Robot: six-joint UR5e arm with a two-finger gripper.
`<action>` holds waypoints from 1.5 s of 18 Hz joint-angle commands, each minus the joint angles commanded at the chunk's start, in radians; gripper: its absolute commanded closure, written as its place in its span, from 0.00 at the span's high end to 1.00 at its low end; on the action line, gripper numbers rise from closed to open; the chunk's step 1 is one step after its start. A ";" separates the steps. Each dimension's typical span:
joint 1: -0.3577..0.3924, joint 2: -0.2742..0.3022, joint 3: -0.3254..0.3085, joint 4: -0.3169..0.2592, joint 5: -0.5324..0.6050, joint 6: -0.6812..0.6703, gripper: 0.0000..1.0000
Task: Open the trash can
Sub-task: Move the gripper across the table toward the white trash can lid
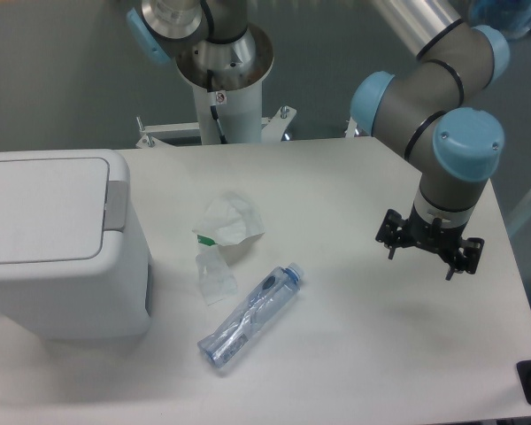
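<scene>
The trash can (57, 257) is a large boxy white bin at the left edge of the table. Its flat white lid (40, 208) lies shut, with a grey hinge strip (116, 202) along its right side. My gripper (430, 251) hangs over the right part of the table, far to the right of the bin and touching nothing. Its fingers are seen from above, and they are open.
A clear plastic bottle with a blue cap (250, 316) lies on the table to the right of the bin. A crumpled clear wrapper (229, 221) and a small plastic piece (214, 274) lie beside it. The robot's base column (219, 84) stands at the back.
</scene>
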 joint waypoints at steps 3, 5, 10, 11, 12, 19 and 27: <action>-0.003 0.005 0.000 0.000 0.000 -0.003 1.00; -0.012 0.017 -0.009 -0.005 0.000 -0.018 1.00; -0.057 0.097 -0.014 -0.138 0.000 -0.162 1.00; -0.072 0.109 -0.011 -0.162 0.000 -0.217 1.00; -0.102 0.123 -0.009 -0.188 0.000 -0.263 1.00; -0.227 0.201 -0.017 -0.251 -0.047 -0.442 1.00; -0.273 0.238 -0.023 -0.267 -0.195 -0.581 1.00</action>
